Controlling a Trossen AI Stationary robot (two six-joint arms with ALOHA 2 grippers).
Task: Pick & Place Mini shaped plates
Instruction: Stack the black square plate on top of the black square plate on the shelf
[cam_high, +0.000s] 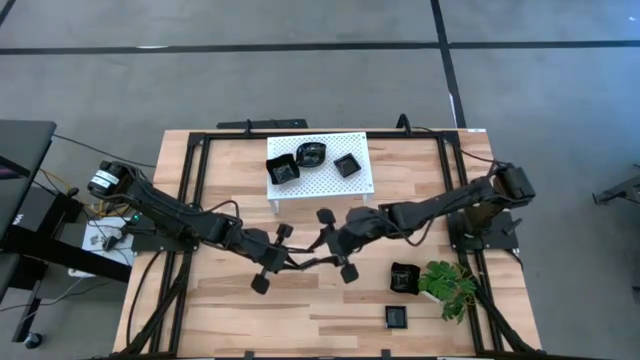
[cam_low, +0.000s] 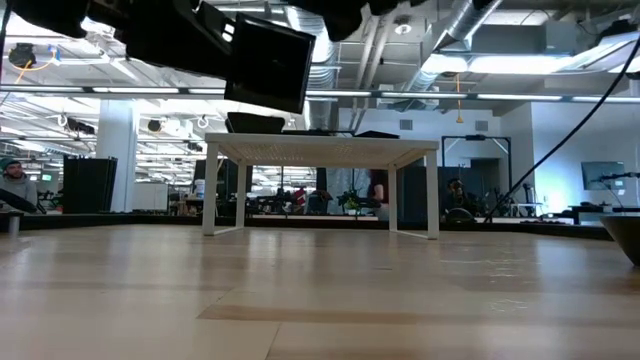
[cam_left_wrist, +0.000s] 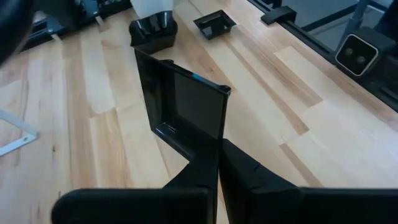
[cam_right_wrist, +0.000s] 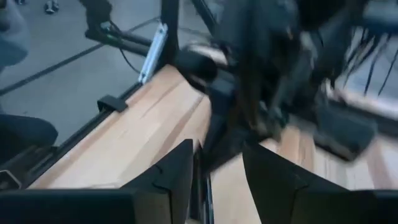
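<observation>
While the two arms meet over the middle of the table (cam_high: 230, 310), the left tool (cam_left_wrist: 219, 163) is clenched on the rim of a square black plate (cam_left_wrist: 186, 112), holding it upright on edge above the wood. In the low view this plate (cam_low: 268, 66) hangs in the air in front of the white rack (cam_low: 322, 152). The right tool (cam_right_wrist: 217, 171) sits just beside the left one, its fingers (cam_right_wrist: 177, 165) parted with nothing clearly between them; the picture is too blurred to tell whether it touches the plate.

Three more mini plates lie on top of the white perforated rack (cam_high: 352, 185) at the far side of the table. Two others rest on the table near the right arm's base: a dish (cam_high: 404, 277) just beside the green plant (cam_high: 448, 283) and a small square one (cam_high: 397, 318) closer to the near edge.
</observation>
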